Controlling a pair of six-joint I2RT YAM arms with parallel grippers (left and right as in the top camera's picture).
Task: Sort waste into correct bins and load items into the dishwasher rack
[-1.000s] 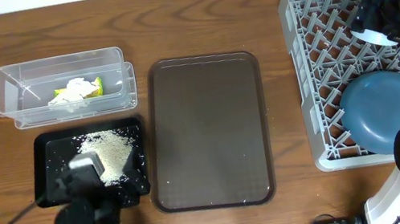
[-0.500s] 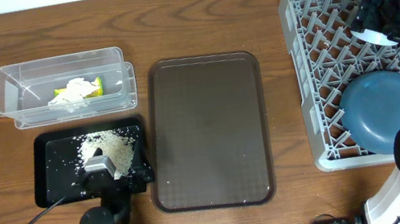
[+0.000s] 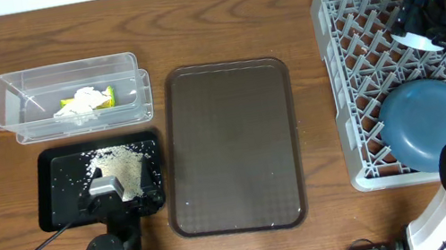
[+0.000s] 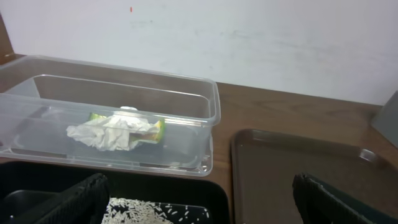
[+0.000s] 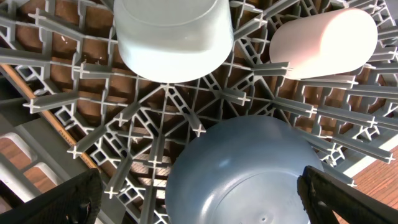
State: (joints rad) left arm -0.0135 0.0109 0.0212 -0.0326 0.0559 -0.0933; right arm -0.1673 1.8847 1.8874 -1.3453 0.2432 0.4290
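Holding the wrapper: clear plastic rectangular tub [image 4: 186,99] on the wooden worktop's [image 3: 214,17] left side; the crumpled white wrapper printed yellow and green [image 4: 115,132] lies on its floor.
Rice: loose white grains [image 3: 121,167] heaped in the shallow black rectangular tray [image 3: 59,202], just beside the tub.
Left claw [image 4: 205,202]: fingers spread wide, empty, above the black tray.
Rack: large grey plastic lattice crate [image 3: 342,78] carries a small mint green bowl [image 5: 174,37] mouth-down, a pale pink cup [image 5: 323,40] and a blue domed dish [image 5: 249,168].
Right claw [image 5: 199,199]: fingers wide apart, empty, over the blue dish.
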